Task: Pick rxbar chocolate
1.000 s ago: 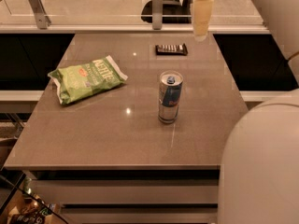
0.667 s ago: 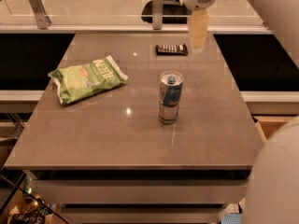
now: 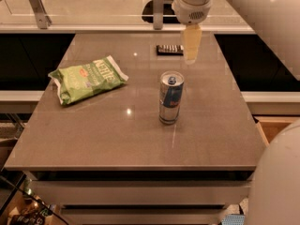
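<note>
A grey-brown tabletop (image 3: pixel 93 139), seen from above its near edge, carries three things: a small flat chocolate bar (image 3: pixel 169 49) in a dark wrapper with a row of pale markings, lying near the far edge; a green chip bag (image 3: pixel 86 78) lying towards the left; and a silver-blue drink can (image 3: pixel 171 97) standing upright near the middle. The robot's pale tool (image 3: pixel 190 55) hangs pointing down from a white arm (image 3: pixel 193 3) at the far side, just beside the right end of the chocolate bar. Whether the tool is apart or together cannot be told, but it does not touch the bar.
</note>
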Motion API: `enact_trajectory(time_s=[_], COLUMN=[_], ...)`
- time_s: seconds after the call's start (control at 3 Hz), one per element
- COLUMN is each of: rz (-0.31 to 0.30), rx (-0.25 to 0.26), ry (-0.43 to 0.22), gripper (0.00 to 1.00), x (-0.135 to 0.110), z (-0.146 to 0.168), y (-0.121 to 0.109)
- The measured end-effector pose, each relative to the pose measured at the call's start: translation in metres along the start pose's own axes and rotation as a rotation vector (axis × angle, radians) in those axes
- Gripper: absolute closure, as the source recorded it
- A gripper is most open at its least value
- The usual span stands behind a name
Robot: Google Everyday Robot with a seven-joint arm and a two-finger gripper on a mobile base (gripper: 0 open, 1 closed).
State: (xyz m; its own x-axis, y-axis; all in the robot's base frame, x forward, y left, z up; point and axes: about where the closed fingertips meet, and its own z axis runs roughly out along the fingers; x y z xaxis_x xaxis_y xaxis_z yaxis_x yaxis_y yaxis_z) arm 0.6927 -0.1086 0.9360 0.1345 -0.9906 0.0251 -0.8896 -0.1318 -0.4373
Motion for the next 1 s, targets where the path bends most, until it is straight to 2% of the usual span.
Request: enact_trajectory(time_s=[1.0], rz=[-0.027], rx=[0.006], ry=[0.000], gripper=[0.00], x=[0.004], z=[0.031], y=[-0.033])
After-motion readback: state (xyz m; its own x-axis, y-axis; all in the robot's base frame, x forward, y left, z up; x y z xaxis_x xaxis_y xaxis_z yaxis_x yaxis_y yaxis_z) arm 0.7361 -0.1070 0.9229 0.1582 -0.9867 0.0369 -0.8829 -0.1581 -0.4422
